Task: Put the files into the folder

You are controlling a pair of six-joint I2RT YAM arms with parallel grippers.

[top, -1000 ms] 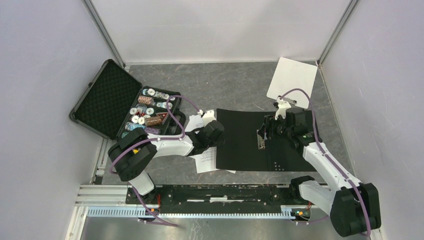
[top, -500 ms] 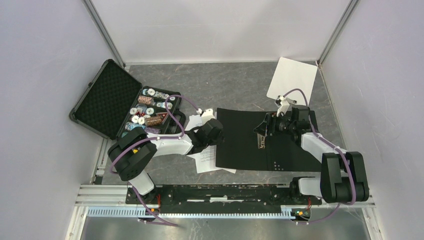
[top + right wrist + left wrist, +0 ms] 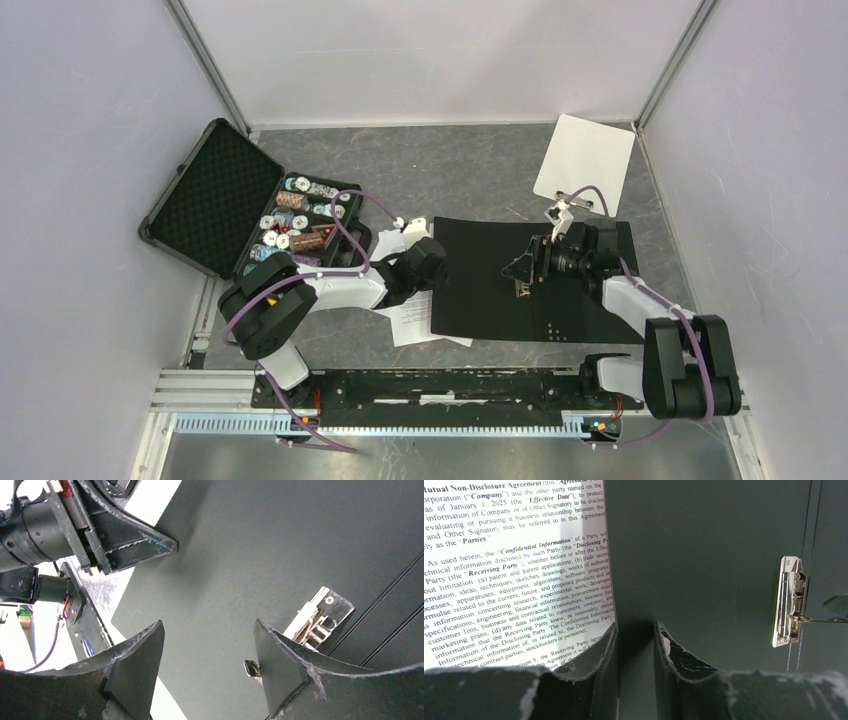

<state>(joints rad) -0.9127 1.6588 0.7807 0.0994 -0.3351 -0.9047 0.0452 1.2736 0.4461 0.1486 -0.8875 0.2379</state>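
Folder [image 3: 480, 290] flat, spine [image 3: 806, 530] (with clip [image 3: 789, 601]) near-to-far

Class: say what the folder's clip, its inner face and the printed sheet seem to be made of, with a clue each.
Clip: polished metal, mirror-like glints.
Folder inner face: matte black card or plastic, unclear which; no shine.
Printed sheet: thin white paper, dense black text.

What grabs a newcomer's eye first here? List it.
The black open folder lies in the centre, with the right gripper open by its metal clip. The left gripper sits at the folder's left edge beside the files. A case of chips lies open at back left.
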